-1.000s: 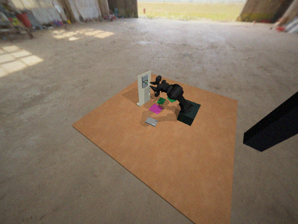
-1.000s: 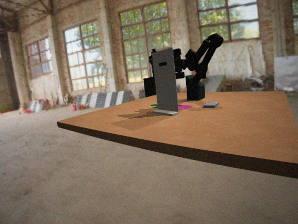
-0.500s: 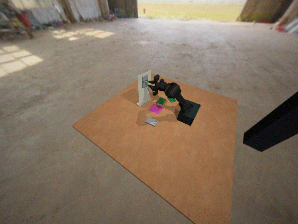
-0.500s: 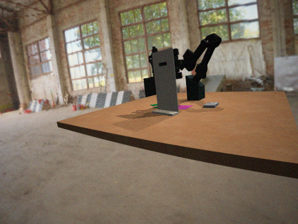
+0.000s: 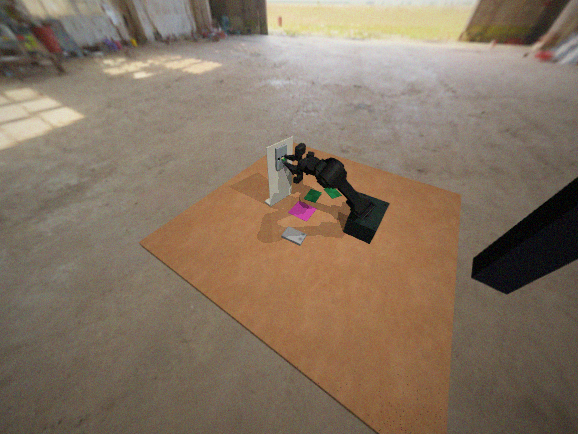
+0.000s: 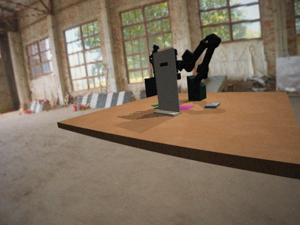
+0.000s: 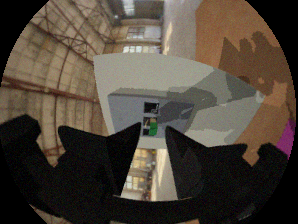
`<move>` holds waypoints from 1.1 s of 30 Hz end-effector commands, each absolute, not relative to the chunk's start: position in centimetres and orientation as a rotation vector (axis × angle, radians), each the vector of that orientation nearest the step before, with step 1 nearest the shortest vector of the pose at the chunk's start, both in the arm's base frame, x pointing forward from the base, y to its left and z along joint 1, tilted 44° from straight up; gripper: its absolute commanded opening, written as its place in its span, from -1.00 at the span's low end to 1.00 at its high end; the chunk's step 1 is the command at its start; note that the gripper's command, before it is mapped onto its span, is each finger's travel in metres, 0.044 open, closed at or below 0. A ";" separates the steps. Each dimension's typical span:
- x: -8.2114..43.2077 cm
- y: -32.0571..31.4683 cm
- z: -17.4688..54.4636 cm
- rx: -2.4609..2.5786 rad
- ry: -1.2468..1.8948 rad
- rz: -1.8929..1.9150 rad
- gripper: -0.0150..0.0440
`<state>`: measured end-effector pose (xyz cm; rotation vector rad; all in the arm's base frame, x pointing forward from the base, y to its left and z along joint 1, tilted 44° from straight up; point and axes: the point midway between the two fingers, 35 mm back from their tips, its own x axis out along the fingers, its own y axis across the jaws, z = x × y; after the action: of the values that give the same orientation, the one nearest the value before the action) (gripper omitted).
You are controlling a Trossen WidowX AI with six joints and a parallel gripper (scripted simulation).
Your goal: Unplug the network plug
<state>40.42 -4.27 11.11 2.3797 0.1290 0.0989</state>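
The green plug [image 7: 153,128] [image 5: 284,160] sits in the blue-grey socket plate [image 7: 124,111] [image 5: 281,150] on the upright pale panel [image 7: 130,75] [image 5: 279,186] [image 6: 167,85]. Dark socket openings show beside it in the wrist view. The thin tab is too small to tell. My gripper [image 7: 153,127] is partly open, with its fingertips close in front of the plate, one on each side of the plug in the image. I see nothing held; contact cannot be told. In the exterior view the panel hides the fingertips. A magenta square [image 5: 302,211] [image 6: 187,107] [image 7: 287,140] lies flat in front of the panel.
Two green squares, a darker one [image 5: 313,195] and a lighter one [image 5: 333,193], lie near the magenta one, under the arm. A flat grey block [image 5: 293,236] [image 6: 212,105] lies farther to the side. The arm's dark base [image 5: 357,233] [image 6: 196,90] stands behind them.
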 end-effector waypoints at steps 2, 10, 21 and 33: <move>41.1 -4.3 11.1 2.384 0.121 0.106 0.04; 41.1 -4.3 11.1 2.384 0.121 0.106 -0.14; 41.1 -4.3 11.1 2.384 0.121 0.106 -0.39; 40.9 -4.3 11.1 2.384 0.121 0.105 -0.49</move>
<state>41.03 -4.38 11.13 2.3783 0.1180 0.1065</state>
